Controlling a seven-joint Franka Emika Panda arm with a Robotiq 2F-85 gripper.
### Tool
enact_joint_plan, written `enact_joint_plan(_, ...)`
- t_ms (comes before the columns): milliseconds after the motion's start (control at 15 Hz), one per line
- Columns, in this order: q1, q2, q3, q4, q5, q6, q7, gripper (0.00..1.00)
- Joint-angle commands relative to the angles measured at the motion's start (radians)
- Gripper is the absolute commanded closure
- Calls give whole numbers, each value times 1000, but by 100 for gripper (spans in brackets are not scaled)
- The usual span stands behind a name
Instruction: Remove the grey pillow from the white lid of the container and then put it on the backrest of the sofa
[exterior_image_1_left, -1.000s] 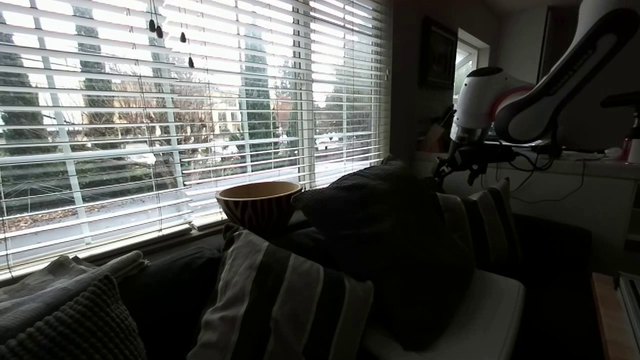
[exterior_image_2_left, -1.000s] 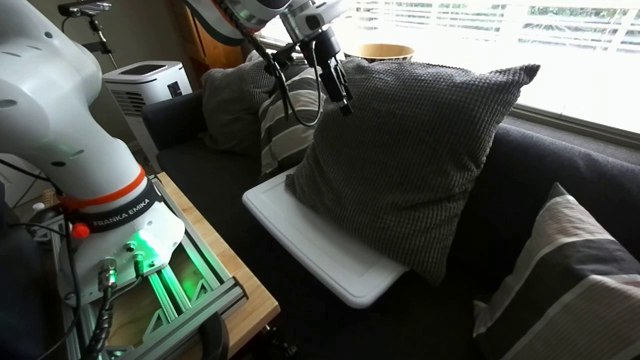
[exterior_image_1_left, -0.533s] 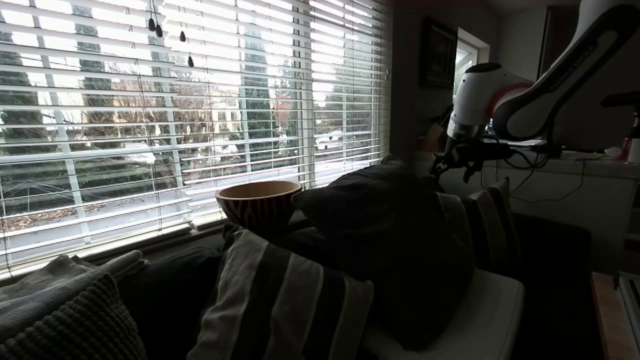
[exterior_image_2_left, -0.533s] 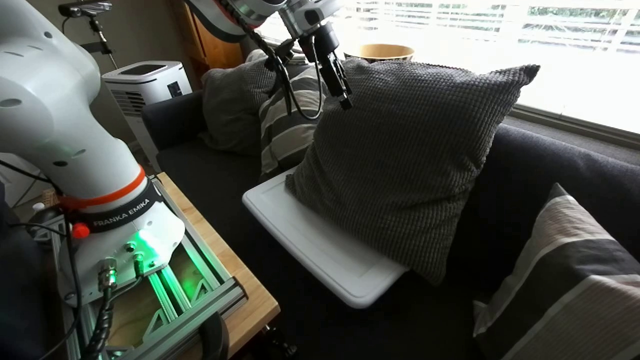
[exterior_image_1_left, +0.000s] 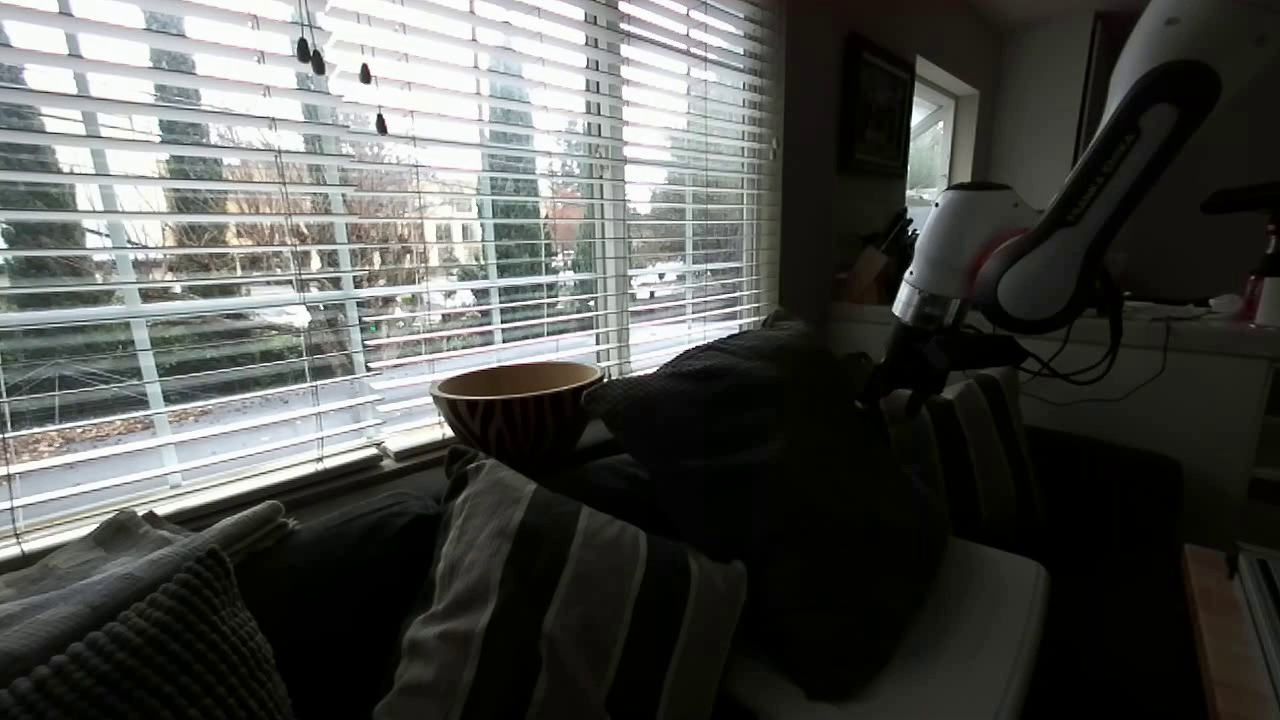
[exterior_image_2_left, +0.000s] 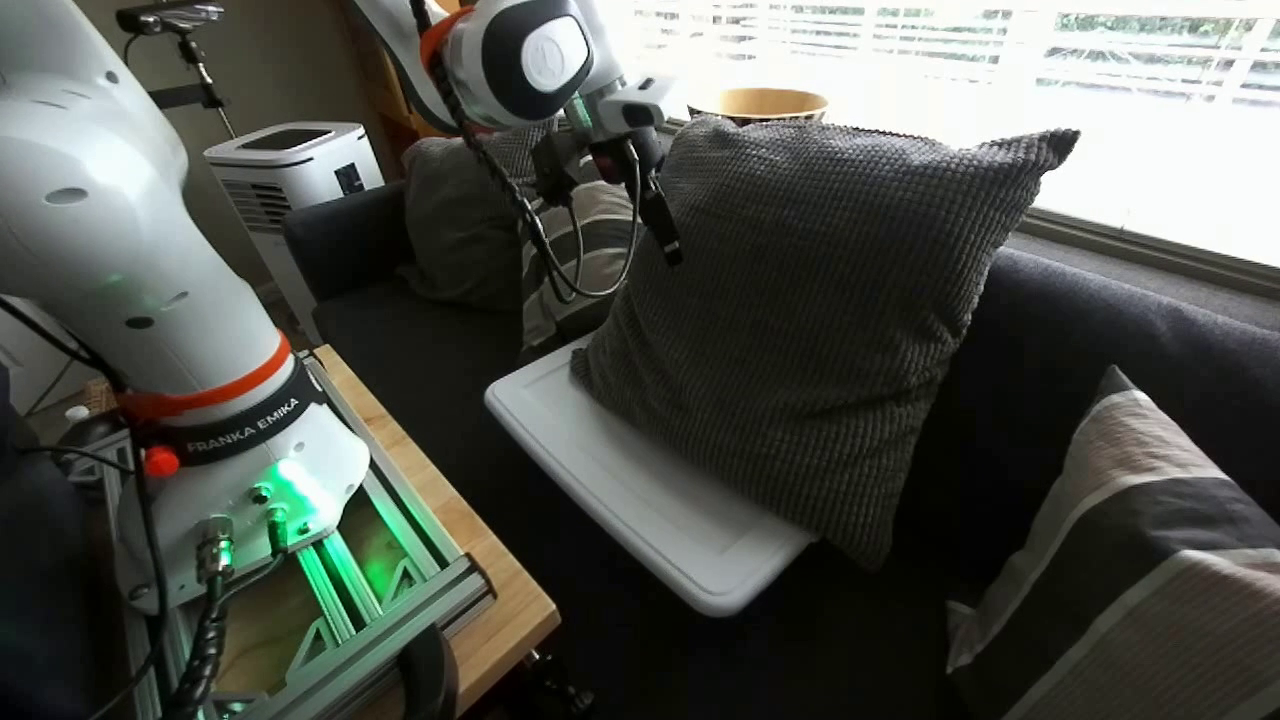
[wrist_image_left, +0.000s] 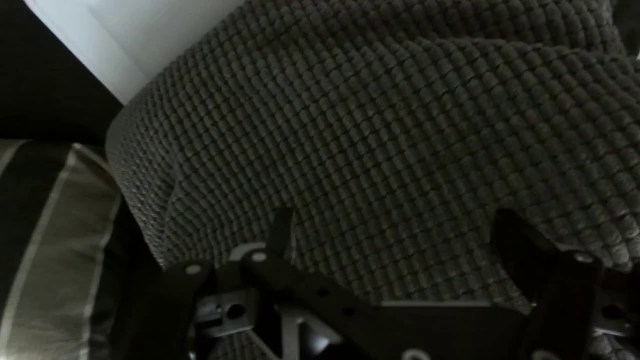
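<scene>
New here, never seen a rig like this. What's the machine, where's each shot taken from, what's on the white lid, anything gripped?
The machine is one robot arm beside a dark sofa; the gripper is the grasping part at its end. Two exterior views look at the sofa from different places; the dark close-up is the wrist view, taken from the end of the arm.

On the white lid stands the big grey pillow, tilted back towards the backrest. Striped pillows stand on either side, and a bowl sits near the window blinds.

Nothing is held: the jaws stand apart, facing the pillow. Whether they touch it, I can't tell.
</scene>
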Motion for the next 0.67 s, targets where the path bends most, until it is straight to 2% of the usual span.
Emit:
enact_joint_plan(0, 65, 146, -38, -27, 180, 235, -275, 0)
enact_joint_plan(133, 70, 213, -24, -17, 248, 307, -378, 0)
enact_joint_plan(200, -16, 240, 33, 1, 170, 332, -357, 0)
enact_joint_plan(600, -134, 357, 69, 98, 46, 430, -388, 0)
